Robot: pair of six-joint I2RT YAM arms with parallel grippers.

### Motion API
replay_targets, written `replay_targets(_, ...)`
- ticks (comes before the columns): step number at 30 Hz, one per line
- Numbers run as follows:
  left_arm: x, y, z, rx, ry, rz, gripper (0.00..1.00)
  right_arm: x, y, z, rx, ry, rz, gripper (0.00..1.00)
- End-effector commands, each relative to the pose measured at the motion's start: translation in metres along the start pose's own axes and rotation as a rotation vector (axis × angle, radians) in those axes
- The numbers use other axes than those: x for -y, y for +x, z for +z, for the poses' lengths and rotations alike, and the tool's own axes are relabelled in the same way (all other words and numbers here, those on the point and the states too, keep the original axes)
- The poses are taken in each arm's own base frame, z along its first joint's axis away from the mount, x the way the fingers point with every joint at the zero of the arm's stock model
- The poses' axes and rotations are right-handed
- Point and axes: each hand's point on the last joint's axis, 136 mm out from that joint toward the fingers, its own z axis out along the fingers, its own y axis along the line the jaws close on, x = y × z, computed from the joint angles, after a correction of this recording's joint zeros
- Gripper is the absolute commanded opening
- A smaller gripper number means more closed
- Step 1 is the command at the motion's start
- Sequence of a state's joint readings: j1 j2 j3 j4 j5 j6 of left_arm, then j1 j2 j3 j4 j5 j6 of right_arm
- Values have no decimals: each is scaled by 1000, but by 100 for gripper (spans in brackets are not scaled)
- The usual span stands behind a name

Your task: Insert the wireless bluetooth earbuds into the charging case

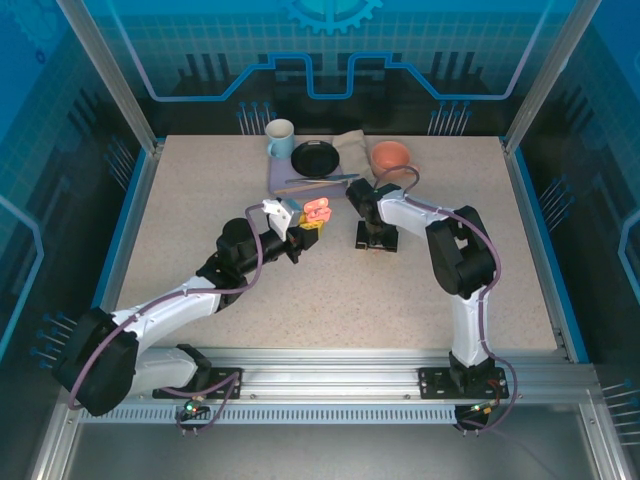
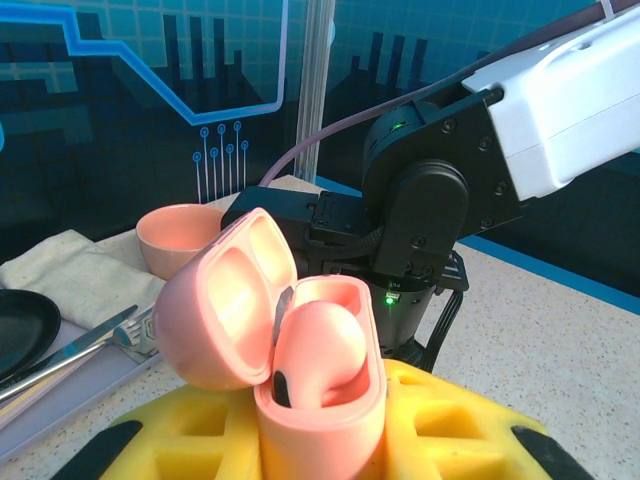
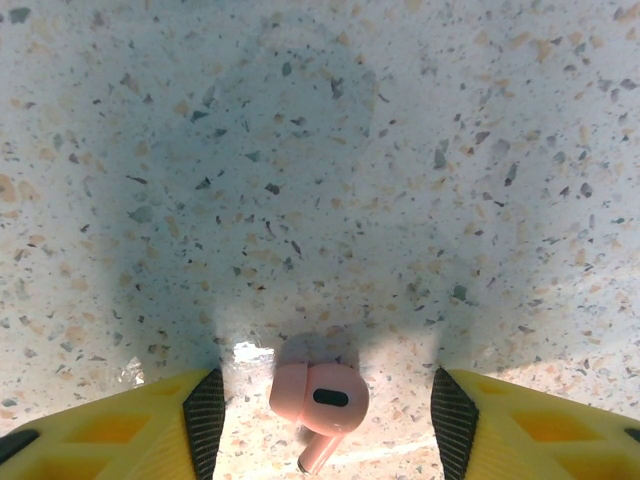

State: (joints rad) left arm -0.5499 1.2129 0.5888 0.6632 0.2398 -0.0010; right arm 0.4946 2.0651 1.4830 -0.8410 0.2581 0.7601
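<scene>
One pink earbud (image 3: 318,400) flat on the speckled worktop (image 3: 300,150) right of centre, between the spread fingers (image 3: 170,430) of the right pincer (image 3: 327,425), touching neither. A second pink earbud (image 2: 320,345) seated in the open pink case (image 2: 230,320), pinched by the left pincer (image 2: 320,455) just left.

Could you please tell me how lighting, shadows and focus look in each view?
Top external: evenly lit and sharp. Left wrist: the close charging case looks slightly soft, its lid interior brightly lit. Right wrist: a broad soft shadow darkens the table around the earbud, with a small glare patch beside it.
</scene>
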Motion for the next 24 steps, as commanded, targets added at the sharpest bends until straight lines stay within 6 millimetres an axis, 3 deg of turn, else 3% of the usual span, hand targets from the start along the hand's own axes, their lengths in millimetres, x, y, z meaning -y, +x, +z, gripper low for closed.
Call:
replay_targets(1,3,-27,3,70,21,12,0,10,3,8,-29,41,19,59)
replay_targets(14,2,-26,3,70,21,10,0,11,3,7,-20,56,18,55)
replay_targets(24,3,-25,4,71,23,8,0,13,-3,8,-13,69,11,40)
